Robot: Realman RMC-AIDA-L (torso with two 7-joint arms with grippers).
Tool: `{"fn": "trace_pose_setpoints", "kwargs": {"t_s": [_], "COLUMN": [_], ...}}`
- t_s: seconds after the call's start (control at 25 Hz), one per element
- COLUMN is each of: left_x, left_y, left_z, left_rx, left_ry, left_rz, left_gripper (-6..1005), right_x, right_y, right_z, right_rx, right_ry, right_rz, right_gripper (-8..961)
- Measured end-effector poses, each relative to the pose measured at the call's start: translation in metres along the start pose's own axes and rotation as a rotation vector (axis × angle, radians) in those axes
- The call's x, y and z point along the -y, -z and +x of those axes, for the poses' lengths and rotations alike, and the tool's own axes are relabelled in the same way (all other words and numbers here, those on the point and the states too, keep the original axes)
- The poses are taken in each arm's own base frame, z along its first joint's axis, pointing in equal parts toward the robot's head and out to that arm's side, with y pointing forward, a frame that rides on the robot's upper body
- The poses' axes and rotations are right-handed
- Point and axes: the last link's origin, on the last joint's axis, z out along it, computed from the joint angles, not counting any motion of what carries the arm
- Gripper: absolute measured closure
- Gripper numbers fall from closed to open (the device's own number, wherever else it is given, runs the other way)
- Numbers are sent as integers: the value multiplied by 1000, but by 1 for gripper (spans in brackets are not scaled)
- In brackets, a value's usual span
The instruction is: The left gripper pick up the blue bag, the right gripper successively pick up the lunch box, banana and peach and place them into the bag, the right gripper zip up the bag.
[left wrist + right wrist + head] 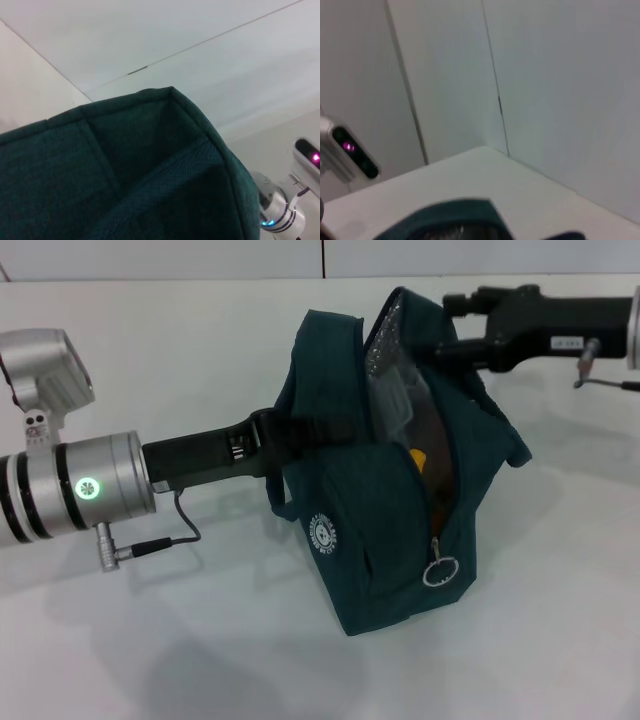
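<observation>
Standing upright, blue bag [385, 530] gapes upward.

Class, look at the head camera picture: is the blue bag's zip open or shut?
Open. The blue bag gapes along its top, showing silver lining and something yellow inside, and the ring pull hangs at the zip's low end.

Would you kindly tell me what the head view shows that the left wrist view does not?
Only the head view shows the left claw at the bag's strap, the right claw at the bag's top, the ring zip pull, the round logo and something orange inside. Only the left wrist view shows a close fabric corner. Both show the blue bag on the white table.
</observation>
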Motion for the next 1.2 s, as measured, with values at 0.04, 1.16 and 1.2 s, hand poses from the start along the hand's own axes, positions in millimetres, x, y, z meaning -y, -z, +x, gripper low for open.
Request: {"fn": "trace_pose_setpoints", "kwargs": {"t_s": [0.04, 1.16, 1.2], "left_x": [0, 0, 0], "left_y": [0, 1, 1], "left_z": [0, -1, -1], "left_rx": [0, -3, -3], "left_ry": [0, 3, 3], "left_rz": [0, -2, -2], "left_gripper": [962, 961, 961], "right_x": [0, 0, 1], "right_y": [2, -13, -13], "right_z": [-2, -5, -5], "right_rx": [10, -9, -10], "right_ry": [3, 28, 21], "right_rz": [3, 30, 30], "right_gripper": [95, 96, 96]}}
